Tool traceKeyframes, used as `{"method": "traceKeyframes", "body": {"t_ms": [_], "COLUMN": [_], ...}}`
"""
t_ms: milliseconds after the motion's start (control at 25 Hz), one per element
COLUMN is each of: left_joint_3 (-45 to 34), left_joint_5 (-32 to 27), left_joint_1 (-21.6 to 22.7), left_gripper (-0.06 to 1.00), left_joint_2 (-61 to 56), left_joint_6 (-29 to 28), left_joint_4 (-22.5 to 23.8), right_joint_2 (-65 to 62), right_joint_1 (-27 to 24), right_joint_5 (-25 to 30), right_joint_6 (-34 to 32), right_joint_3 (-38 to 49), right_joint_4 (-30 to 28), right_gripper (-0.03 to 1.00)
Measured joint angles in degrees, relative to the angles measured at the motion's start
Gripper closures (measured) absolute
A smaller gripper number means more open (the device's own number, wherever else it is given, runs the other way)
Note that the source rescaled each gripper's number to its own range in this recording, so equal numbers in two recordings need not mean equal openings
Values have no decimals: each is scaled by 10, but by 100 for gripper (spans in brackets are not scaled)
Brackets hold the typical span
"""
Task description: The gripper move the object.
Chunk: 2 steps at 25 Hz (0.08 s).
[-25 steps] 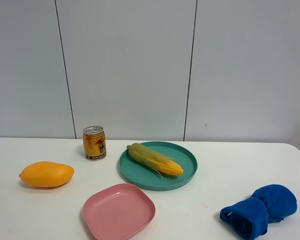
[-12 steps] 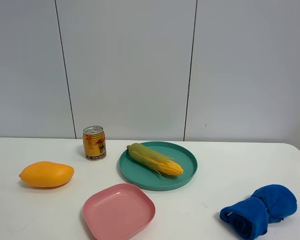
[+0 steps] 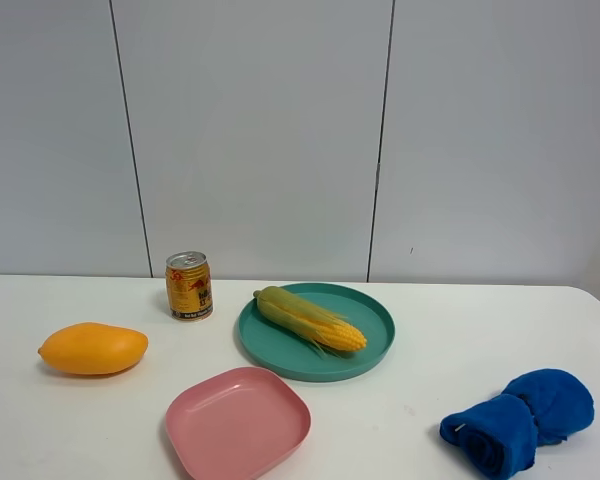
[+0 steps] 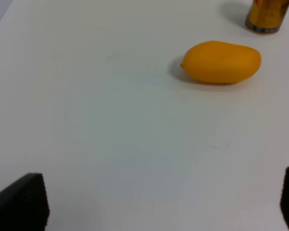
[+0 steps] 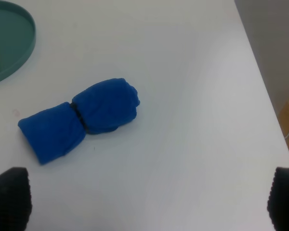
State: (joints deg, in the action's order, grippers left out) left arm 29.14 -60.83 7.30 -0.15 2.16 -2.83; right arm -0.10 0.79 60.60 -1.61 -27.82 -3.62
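- Corn cob (image 3: 310,318) lies on the teal plate (image 3: 370,352), well apart from both grippers.
- Left gripper (image 4: 159,204): jaws spread wide, empty, mango (image 4: 221,62) ahead.
- Right gripper (image 5: 149,202): jaws wide, empty, blue cloth (image 5: 79,119) ahead.

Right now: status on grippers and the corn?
Left gripper open, empty, over bare table near mango. Right gripper open, empty, near blue cloth. Corn on teal plate, untouched. Nothing blocking it.
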Motion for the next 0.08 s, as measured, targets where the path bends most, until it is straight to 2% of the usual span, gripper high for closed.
{"method": "traceKeyframes", "body": {"t_ms": [80], "left_joint_3": [0], "left_joint_5": [0], "left_joint_1": [0], "left_gripper": [-6], "left_joint_2": [0], "left_joint_6": [0], "left_joint_4": [0], "right_joint_2": [0], "right_joint_1": [0], "right_joint_5": [0], "right_joint_6": [0], "right_joint_3": [0], "right_joint_4": [0], "right_gripper": [-3]}}
